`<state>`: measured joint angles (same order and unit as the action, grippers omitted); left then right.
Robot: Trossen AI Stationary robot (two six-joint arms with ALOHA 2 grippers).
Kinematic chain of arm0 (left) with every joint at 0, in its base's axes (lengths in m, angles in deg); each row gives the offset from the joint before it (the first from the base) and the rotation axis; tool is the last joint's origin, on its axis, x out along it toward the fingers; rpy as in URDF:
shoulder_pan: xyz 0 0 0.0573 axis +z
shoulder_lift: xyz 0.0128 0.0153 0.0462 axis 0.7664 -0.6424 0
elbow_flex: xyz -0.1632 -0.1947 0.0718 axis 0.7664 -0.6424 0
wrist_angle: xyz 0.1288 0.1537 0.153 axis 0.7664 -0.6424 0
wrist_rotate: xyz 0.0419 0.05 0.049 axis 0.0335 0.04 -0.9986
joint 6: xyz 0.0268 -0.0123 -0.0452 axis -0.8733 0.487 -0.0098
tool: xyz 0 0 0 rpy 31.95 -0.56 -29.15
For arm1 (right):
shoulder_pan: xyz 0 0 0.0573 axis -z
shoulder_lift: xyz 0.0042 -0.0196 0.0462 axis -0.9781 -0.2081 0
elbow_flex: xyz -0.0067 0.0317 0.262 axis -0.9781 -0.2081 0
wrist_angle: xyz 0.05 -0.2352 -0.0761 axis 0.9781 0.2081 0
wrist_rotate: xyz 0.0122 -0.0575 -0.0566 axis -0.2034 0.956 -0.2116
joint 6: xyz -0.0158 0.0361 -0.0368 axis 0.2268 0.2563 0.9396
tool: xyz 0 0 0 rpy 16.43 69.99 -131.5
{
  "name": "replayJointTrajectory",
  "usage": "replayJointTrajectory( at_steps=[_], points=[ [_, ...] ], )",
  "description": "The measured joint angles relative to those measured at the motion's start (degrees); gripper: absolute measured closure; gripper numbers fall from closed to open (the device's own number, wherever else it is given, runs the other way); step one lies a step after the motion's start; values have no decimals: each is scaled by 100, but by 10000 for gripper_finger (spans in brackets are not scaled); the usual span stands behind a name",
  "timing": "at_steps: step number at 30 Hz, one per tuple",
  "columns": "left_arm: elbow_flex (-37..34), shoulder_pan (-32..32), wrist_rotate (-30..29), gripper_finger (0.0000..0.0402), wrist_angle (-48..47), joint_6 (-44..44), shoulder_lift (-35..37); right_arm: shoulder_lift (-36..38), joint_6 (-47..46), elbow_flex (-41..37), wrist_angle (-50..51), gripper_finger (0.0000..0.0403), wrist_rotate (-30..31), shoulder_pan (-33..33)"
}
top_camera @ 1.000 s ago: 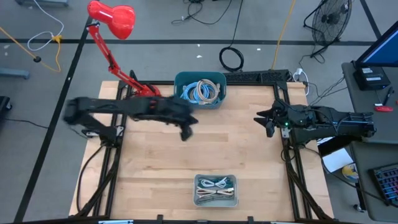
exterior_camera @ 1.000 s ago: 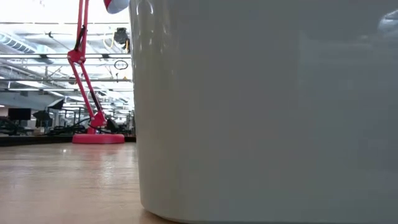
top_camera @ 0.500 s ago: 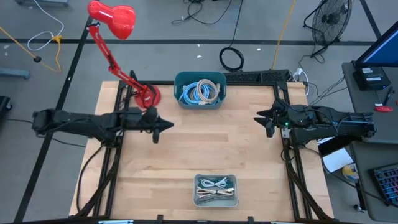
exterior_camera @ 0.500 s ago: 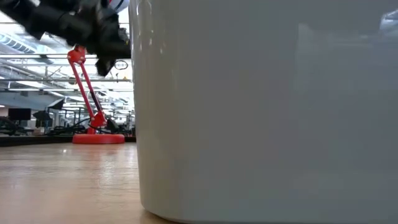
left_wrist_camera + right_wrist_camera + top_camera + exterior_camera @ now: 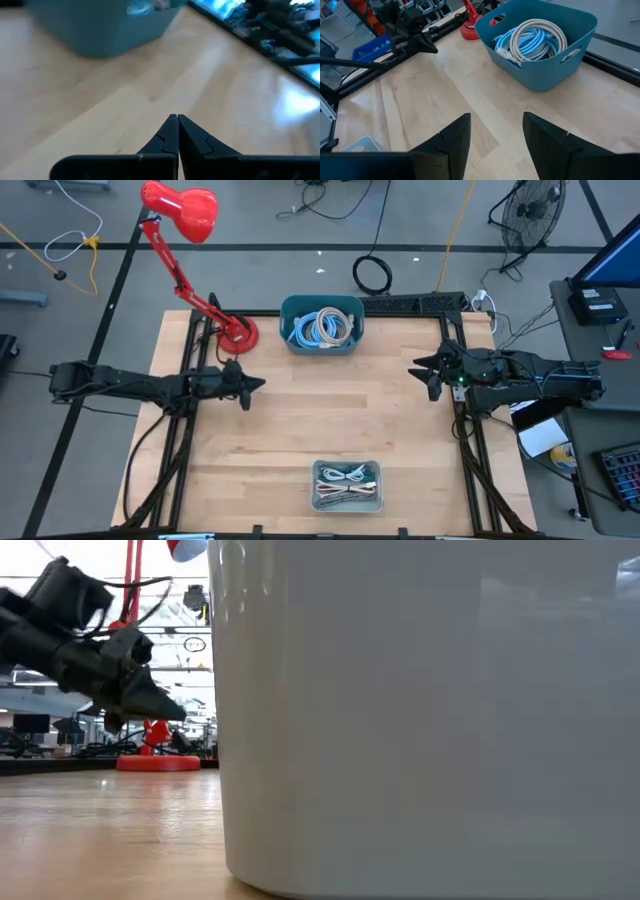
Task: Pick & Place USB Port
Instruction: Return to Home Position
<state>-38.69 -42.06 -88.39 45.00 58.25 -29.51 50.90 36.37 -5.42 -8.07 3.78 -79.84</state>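
My left fingers (image 5: 177,122) are pressed tip to tip with nothing between them, hanging low over the bare desk (image 5: 300,420). My right fingers (image 5: 496,119) stand partly open, equally empty, facing the left pair across the wood. Neither has any reason to grip. The white charger cable (image 5: 346,476) lies inside the gray bin (image 5: 316,486), well apart from both pairs and roughly midway between them. The teal bin (image 5: 545,75) with its coiled cables (image 5: 532,37) sits ahead of my right fingers and off to one side of my left, near neither. The red lamp (image 5: 237,333) stands its base near my left fingers without touching them. I judge the sorting done, and keeping to the sides leaves both bins unobstructed. My left arm looks more stretched out than my right, so I reckon it needs some folding in to rest properly.
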Motion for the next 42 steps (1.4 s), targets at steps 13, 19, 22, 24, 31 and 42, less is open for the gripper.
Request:
replayJointTrajectory(
  at_steps=[13,19,22,24,31,42],
  points=[
    [27,20,-433,400,-334,-601,824,2,-192,0,-7,232,-9,2],
    [27,-8,-352,401,-1559,-871,2119,2,-195,0,-7,232,-26,0],
    [27,-7,-34,401,-2045,-1128,2800,2,-195,0,-7,232,-26,2],
    [38,-7,196,401,-2285,-1304,3240,2,-195,0,-7,232,-26,2],
    [40,0,771,401,-2397,-2080,4361,1,-343,0,-16,232,-28,2],
    [36,438,359,398,-2371,-1854,4412,0,-347,0,-25,232,-22,2]
  ],
)
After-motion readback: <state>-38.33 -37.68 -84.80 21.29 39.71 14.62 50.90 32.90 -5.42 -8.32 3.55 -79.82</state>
